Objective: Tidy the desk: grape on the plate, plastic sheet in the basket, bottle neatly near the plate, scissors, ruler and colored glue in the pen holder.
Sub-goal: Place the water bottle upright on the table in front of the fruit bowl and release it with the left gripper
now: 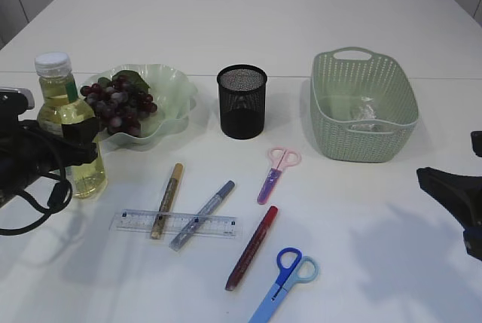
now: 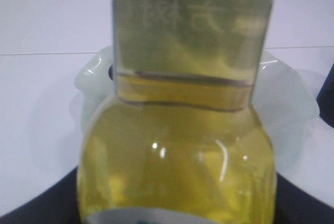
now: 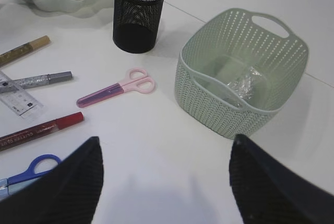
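The arm behind the left claw (image 1: 75, 142) is cut off by the left edge of the exterior view, and the claw's fingers hide part of the bottle (image 1: 66, 123). In the left wrist view the bottle (image 2: 193, 104) fills the picture, blurred; its cap and base run past the top and bottom edges, and raised lettering on the glass cannot be read. It hides most of the plate (image 2: 292, 98) behind it.

The right claw (image 1: 463, 199) is cut by the right edge. The blue scissors (image 1: 282, 281) run off the bottom edge. The plastic sheet (image 1: 365, 116) sits partly hidden behind the basket (image 1: 361, 142) wall. Ruler (image 1: 175, 223) markings are too small to read.
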Tool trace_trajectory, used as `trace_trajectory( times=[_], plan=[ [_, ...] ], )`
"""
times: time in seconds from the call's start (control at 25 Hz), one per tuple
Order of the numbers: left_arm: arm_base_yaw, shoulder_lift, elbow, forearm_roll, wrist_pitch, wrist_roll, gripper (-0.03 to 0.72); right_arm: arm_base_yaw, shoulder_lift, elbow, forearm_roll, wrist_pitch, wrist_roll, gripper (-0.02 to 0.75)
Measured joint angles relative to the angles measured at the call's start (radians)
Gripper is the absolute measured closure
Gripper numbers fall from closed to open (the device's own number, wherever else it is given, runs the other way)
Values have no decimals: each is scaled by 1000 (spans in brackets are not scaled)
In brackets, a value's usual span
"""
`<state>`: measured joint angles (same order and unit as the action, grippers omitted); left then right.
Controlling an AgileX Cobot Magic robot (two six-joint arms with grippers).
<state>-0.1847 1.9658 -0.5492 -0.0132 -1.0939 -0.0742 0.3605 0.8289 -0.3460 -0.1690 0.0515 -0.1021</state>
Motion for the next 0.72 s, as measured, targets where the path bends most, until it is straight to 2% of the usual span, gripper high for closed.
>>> trace_trajectory(
  times=[0.56, 0.72],
  plan=[
    [0, 2, 0, 0, -3, 2, 244, 0, 0, 0, 0, 0, 0, 155],
    [0, 2, 0, 0, -2, 2, 204, 0, 0, 0, 0, -2, 0, 155]
  ],
)
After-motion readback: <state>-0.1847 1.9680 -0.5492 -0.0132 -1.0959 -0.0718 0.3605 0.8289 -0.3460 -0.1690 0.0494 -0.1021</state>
